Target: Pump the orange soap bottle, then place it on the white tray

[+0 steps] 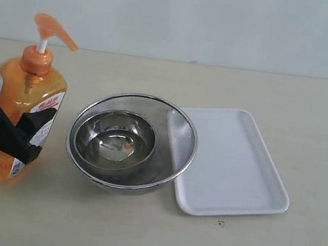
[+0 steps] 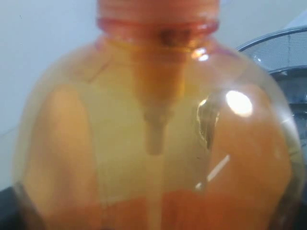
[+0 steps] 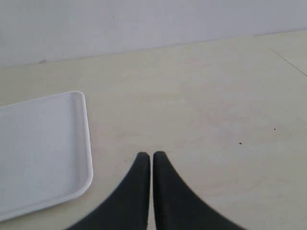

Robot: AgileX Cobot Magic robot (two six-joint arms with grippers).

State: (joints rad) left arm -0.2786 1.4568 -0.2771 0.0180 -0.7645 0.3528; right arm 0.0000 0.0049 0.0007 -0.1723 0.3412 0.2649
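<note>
My left gripper (image 1: pixel 25 133) is clamped on the lower body of the orange soap bottle (image 1: pixel 28 88), at the left of the table (image 1: pixel 278 96). My right gripper (image 3: pixel 152 160) is closed on nothing. The bottle seems part full, so heavy, and its smooth plastic looks slippery, so the wide body is the better hold. The steel bowls (image 1: pixel 180 116) lie between it and the bare white tray (image 1: pixel 231 163), so I must pass over their rim.
</note>
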